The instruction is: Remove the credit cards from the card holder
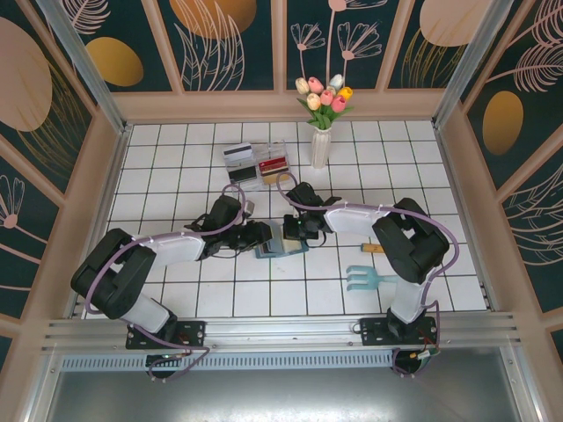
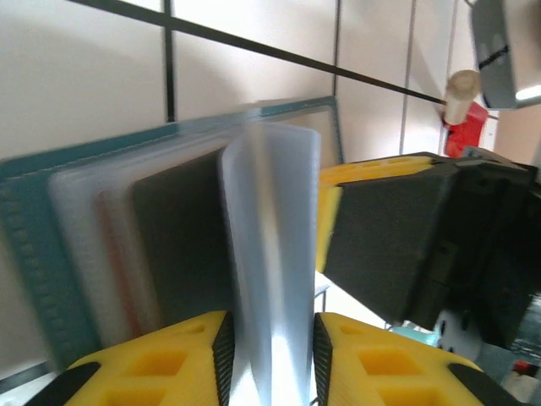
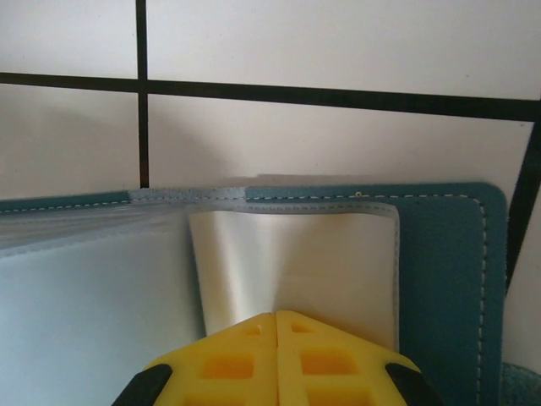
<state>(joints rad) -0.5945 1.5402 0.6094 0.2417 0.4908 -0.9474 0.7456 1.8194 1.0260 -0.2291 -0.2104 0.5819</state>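
Yellow left fingers (image 2: 152,364) sit narrow around a clear sleeve (image 2: 279,254), grip unclear; right fingers (image 3: 228,364) pressed together, pinning the card holder (image 3: 448,254) on the table (image 1: 264,299). Tug now and that sleeve may tear!

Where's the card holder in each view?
Top external: card holder at picture centre, lying on the table.
Left wrist: spans left to middle, teal cover at the left edge, clear sleeves standing up.
Right wrist: lower half, teal cover on the right.
Shared landmark: white tiles with dark grout lines around it.
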